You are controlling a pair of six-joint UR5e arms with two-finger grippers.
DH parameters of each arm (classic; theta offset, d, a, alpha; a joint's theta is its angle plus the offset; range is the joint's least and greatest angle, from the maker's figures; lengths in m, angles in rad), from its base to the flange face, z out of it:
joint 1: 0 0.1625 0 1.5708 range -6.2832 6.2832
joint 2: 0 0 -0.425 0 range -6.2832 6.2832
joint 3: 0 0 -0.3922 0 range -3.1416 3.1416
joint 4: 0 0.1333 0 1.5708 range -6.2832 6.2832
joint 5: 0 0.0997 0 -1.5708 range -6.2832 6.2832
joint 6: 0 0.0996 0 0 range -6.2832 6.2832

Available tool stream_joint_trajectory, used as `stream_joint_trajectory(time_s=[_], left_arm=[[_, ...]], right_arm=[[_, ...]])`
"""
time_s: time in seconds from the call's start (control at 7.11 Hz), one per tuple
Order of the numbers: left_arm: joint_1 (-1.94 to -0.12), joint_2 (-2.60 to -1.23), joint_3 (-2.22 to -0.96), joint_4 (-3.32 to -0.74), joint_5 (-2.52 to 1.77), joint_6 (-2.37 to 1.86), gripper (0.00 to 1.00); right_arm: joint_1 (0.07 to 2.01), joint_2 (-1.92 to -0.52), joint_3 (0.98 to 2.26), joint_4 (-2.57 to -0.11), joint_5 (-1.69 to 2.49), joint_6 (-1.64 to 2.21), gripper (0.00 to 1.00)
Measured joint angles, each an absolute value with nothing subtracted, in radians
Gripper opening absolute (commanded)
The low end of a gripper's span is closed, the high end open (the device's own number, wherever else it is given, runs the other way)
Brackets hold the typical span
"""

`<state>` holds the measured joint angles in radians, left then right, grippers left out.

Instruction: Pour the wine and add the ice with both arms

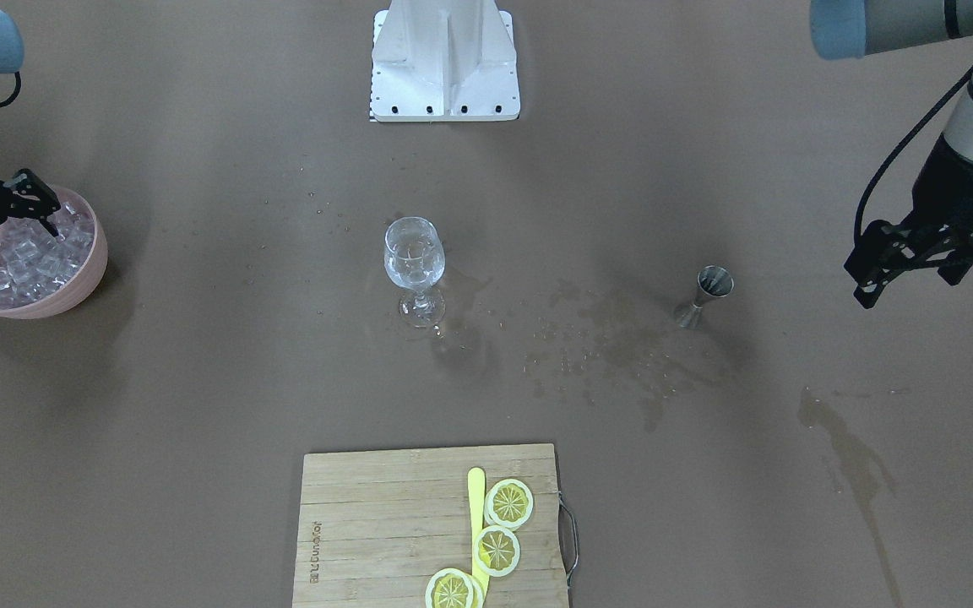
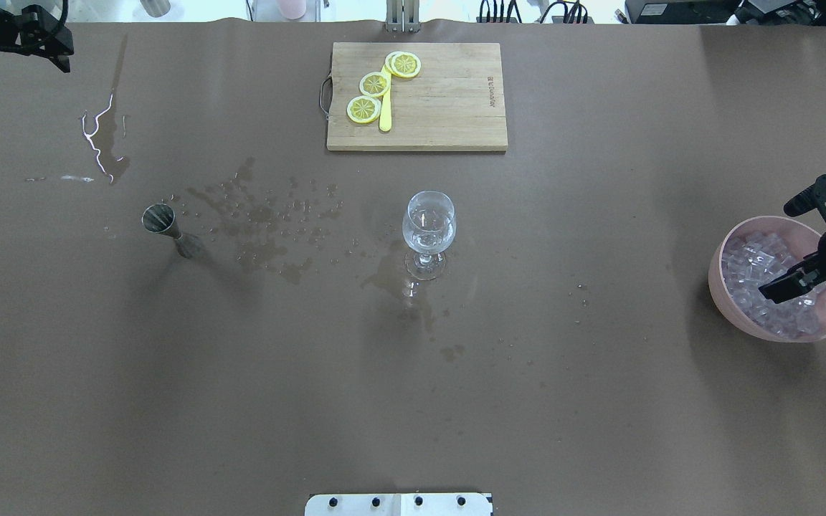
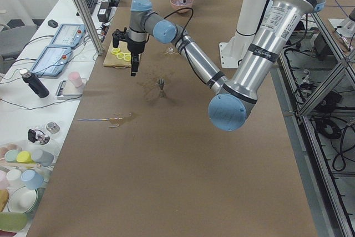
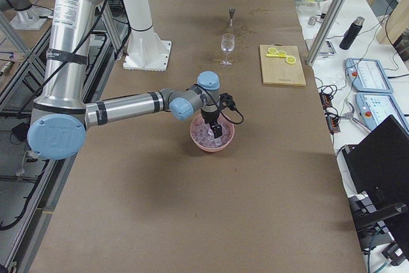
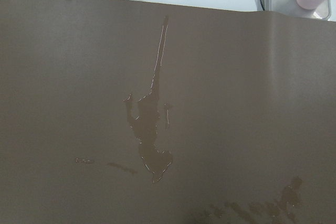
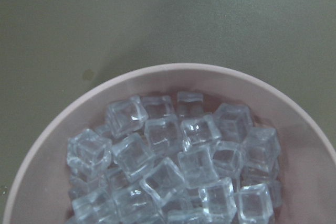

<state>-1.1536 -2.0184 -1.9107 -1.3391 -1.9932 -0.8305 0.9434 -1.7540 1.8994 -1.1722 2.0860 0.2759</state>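
Two arms, one wine glass, one metal measure, one board, four lemon slices, one bowl, dozens of ice cubes

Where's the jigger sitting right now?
In the overhead view the steel jigger stands left of the wine glass, beyond the spilled droplets.

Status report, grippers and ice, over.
Right gripper open above the ice in the pink bowl. Left gripper open, empty. Nothing between bowl and wine glass.
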Motion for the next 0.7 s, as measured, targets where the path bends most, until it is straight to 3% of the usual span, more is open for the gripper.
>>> stream_joint_trajectory(time_s=[0.14,0.56,0.7], left_arm=[[-1.157,-2.018,-1.911,-1.335,-1.993,-0.813,0.99],[-1.168,-2.019,-1.910,-1.333,-1.993,-0.800,0.99],[-1.168,-2.020,-1.910,-1.332,-1.993,-0.799,0.99]], right_arm=[[0.943,-1.751,1.898,-1.172,2.087,0.276,0.56],[0.941,-1.748,1.890,-1.172,2.091,0.275,0.56],[0.941,-1.748,1.887,-1.172,2.091,0.274,0.47]])
